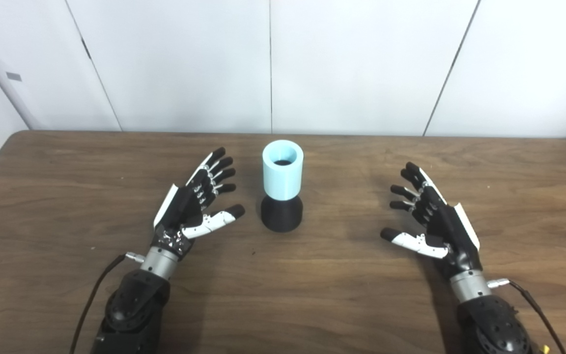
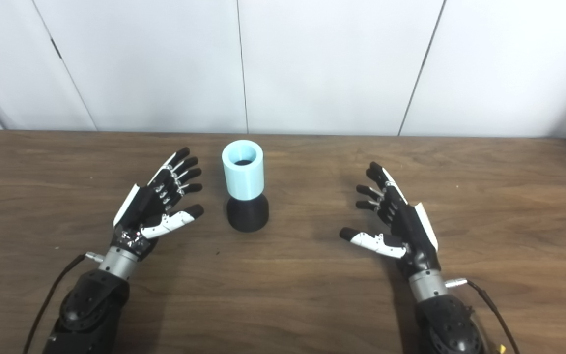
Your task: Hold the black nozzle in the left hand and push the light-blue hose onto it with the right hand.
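Just above the middle of the frame, a little left of centre, the light-blue hose (image 1: 283, 169) stands upright on the wooden table (image 1: 312, 295). It is a short, thick-walled matte cylinder with an open top, and its bore looks dark inside. It sits directly on the black nozzle (image 1: 282, 214), a squat black piece that flares wider toward its base on the table, so the two form one stack, blue above black.

The left hand (image 1: 195, 201) lies in the lower left of the frame, palm turned inward, fingers spread and holding nothing; its thumb tip points at the nozzle and stops just beside it without touching. The right hand (image 1: 428, 216) in the lower right is likewise spread and empty, well apart from the stack.
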Controlling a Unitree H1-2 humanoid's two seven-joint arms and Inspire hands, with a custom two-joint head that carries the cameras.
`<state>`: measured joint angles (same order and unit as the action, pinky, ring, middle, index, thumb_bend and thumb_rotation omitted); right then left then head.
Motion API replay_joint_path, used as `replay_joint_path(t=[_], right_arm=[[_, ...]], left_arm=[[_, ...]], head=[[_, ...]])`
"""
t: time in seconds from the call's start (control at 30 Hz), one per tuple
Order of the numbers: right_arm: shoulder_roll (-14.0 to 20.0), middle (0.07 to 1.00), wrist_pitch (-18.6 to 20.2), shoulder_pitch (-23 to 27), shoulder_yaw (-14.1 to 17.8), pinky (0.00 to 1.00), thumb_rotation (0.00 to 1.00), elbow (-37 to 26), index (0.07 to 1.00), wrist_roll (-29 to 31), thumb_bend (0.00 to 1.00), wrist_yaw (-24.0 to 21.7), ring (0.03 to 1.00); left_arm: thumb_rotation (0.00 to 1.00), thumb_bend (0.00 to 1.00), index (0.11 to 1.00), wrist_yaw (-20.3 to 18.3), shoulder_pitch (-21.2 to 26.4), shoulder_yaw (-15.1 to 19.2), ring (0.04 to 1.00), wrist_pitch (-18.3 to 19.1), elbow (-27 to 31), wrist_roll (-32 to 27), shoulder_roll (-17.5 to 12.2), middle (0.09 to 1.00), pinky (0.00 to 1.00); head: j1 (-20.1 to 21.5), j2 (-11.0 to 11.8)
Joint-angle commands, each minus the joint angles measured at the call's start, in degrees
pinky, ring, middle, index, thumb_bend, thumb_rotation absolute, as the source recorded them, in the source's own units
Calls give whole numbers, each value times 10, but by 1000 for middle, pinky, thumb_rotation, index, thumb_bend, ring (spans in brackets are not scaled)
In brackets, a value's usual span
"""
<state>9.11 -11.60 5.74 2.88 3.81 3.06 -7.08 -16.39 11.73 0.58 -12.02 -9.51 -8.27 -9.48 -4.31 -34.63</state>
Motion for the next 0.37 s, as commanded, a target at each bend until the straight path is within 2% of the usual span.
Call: replay_joint_path(t=[0.0,0.17,0.2,0.33], right_arm=[[4,938,-14,3,2,719,238,-19,932,6,915,-2,837],[4,929,-4,3,10,715,279,-24,933,1,947,10,830],[4,928,-2,2,12,720,290,-25,935,3,956,11,830],[8,921,15,-5,23,722,311,-36,927,8,978,12,831]], left_arm=[[242,812,973,4,-21,-1,896,4,9,-3,0,940,810],[249,820,981,4,-26,6,906,20,28,-14,-1,951,824],[254,832,984,4,-28,8,908,21,30,-18,0,950,819],[265,829,989,0,-36,10,917,17,29,-24,1,954,818]], head=[[1,-1],[35,0],[55,0],[60,7]])
